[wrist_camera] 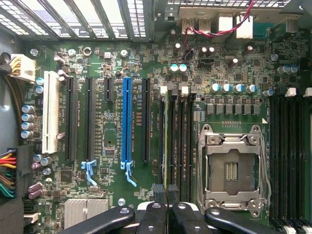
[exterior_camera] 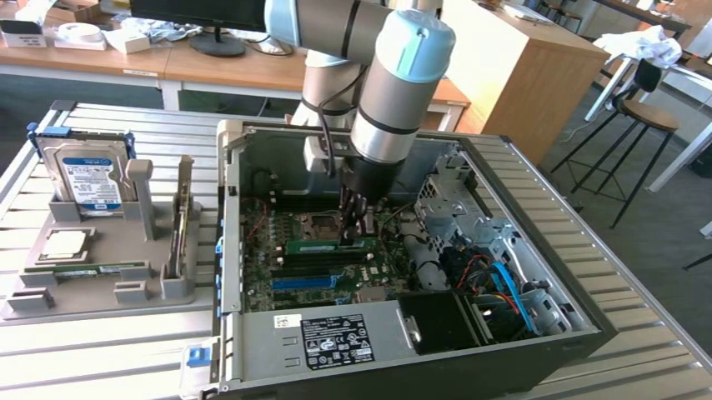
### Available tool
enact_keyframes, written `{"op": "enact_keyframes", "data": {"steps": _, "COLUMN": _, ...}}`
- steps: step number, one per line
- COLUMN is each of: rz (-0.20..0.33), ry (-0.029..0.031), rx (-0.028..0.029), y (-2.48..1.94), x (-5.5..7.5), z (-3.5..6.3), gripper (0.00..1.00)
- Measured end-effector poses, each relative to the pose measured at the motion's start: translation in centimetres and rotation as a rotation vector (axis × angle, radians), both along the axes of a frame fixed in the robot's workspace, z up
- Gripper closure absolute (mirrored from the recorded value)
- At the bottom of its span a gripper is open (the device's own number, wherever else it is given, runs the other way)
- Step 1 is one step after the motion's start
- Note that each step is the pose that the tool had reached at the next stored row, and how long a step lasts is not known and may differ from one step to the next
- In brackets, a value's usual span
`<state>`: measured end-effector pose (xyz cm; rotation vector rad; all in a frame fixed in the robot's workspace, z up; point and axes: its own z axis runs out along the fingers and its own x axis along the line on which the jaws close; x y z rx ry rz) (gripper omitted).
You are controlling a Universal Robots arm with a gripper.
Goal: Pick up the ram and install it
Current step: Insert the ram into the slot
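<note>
The ram [exterior_camera: 323, 246], a narrow green stick with a pale label, stands on edge in a memory slot of the motherboard [exterior_camera: 283, 271] inside the open computer case. My gripper [exterior_camera: 358, 236] reaches straight down into the case and sits on the end of the ram nearer the exterior view's right. In the wrist view the black fingers [wrist_camera: 155, 214] are shut together. The ram's thin top edge [wrist_camera: 165, 146] runs away from them along the slot beside the empty processor socket [wrist_camera: 231, 168]. Whether the fingertips pinch the stick or only rest on it is unclear.
The case walls [exterior_camera: 228, 250] enclose the gripper, with cables and a drive bay [exterior_camera: 501, 283] toward the exterior view's right. Outside, a grey holder [exterior_camera: 100, 292] carries a hard drive [exterior_camera: 89, 179], a silver processor [exterior_camera: 65, 243], an upright card [exterior_camera: 183, 218] and a green stick [exterior_camera: 95, 269].
</note>
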<state>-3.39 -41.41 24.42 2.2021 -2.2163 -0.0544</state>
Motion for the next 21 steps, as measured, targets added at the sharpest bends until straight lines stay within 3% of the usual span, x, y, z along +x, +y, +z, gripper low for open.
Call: {"op": "enact_keyframes", "data": {"steps": 21, "rz": 0.0, "ry": 0.0, "rx": -0.0001, "y": 0.0, "x": 0.0, "z": -0.71, "gripper": 0.89}}
